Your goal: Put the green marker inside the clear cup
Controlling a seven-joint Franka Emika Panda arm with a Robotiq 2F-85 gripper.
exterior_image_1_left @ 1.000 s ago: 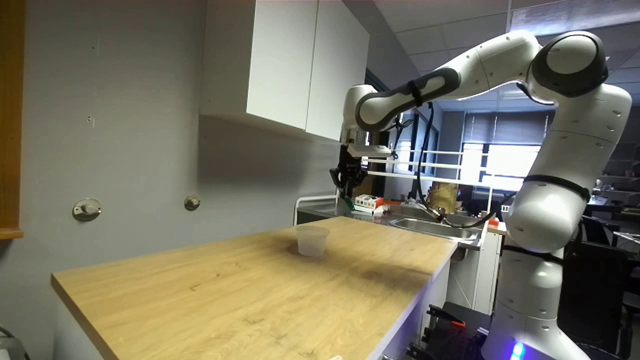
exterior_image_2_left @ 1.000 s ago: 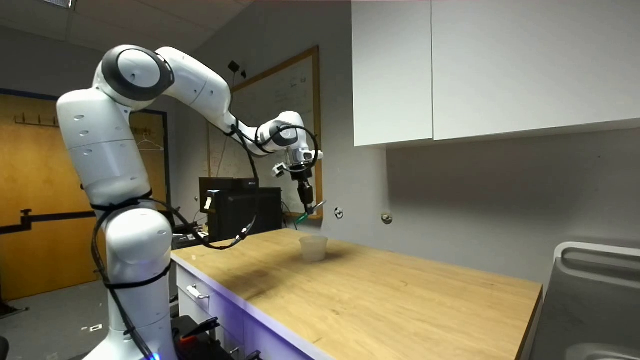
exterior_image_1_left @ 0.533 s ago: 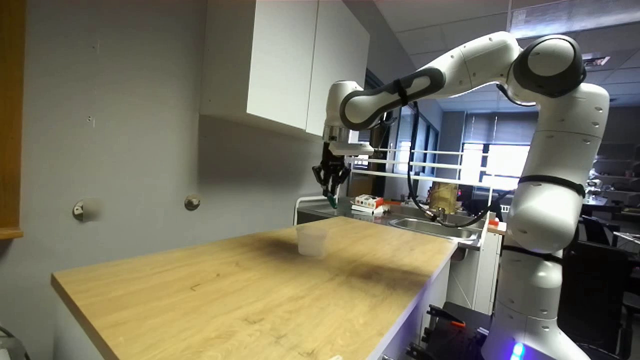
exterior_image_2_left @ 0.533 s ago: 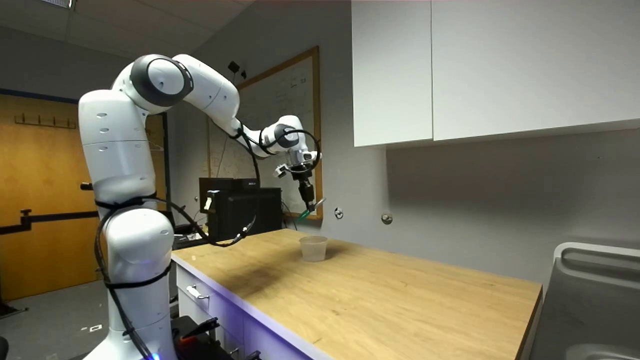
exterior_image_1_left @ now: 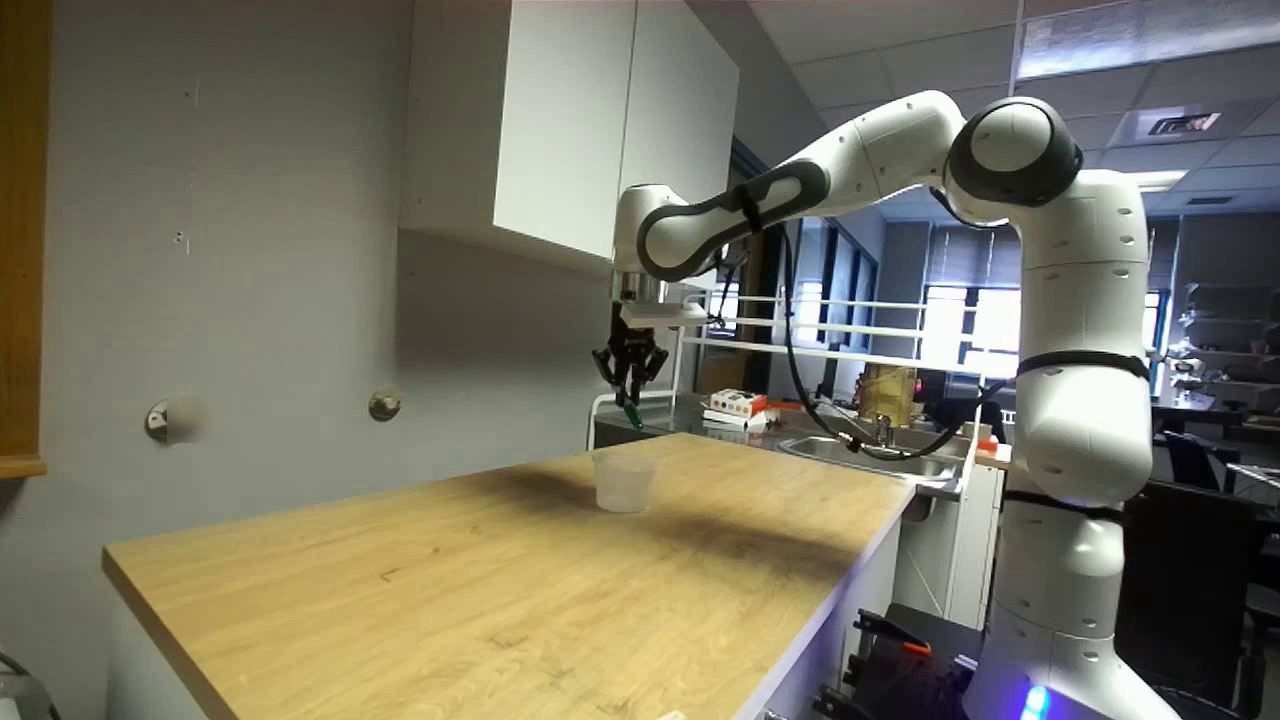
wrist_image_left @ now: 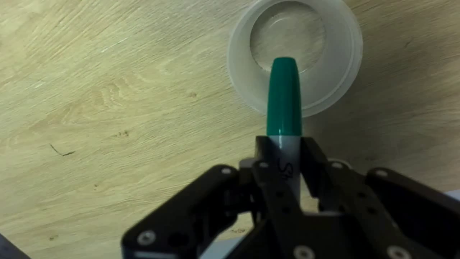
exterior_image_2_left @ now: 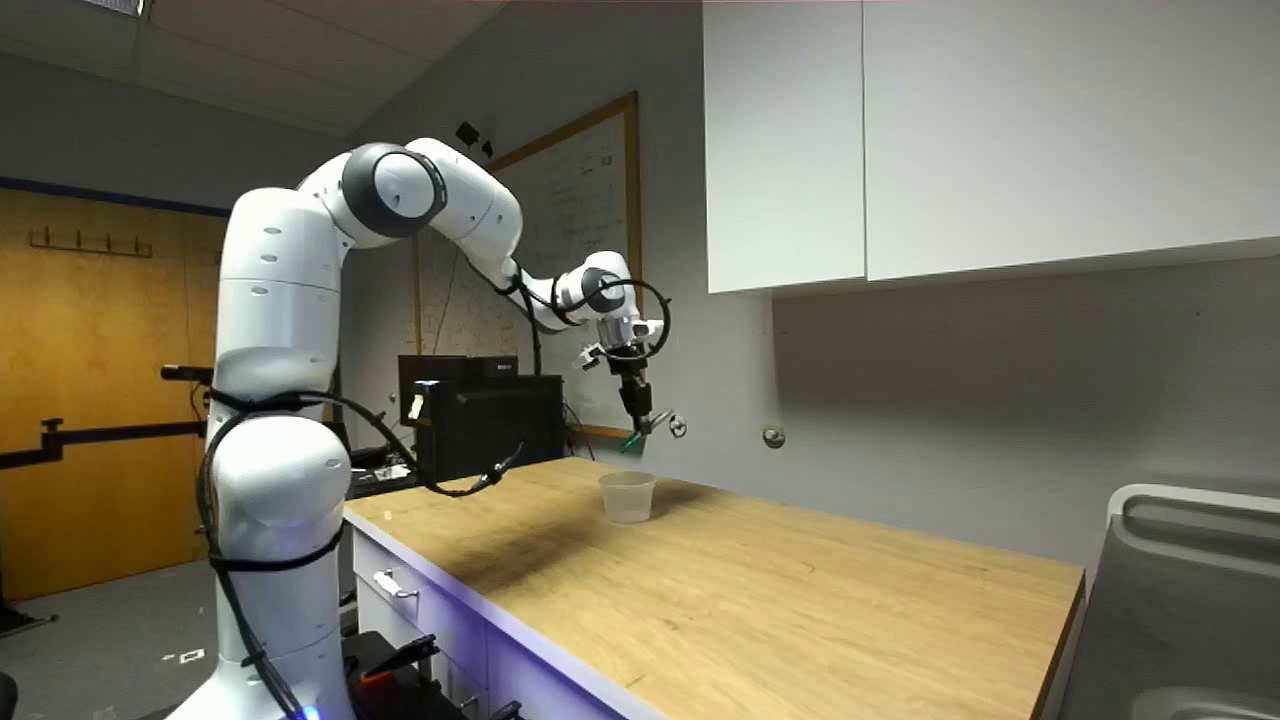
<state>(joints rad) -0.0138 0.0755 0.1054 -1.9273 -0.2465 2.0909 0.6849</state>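
Jaws of the Robotiq gripper (wrist_image_left: 283, 153) clamp the green-capped marker (wrist_image_left: 284, 97) aloft, its long axis slanting cap-down toward the translucent plastic cup (wrist_image_left: 294, 39) at twelve o'clock in the wrist view, only its tip seemingly over the opening.

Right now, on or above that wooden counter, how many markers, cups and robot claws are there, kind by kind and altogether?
1 marker: the green marker, gripped in the black claw
1 cup: the clear cup, upright on the wooden counter
1 robot claw: the one gripping the marker
Total: 3

Glossy marker (wrist_image_left: 284, 100), smooth plastic cup (exterior_image_2_left: 628, 499)
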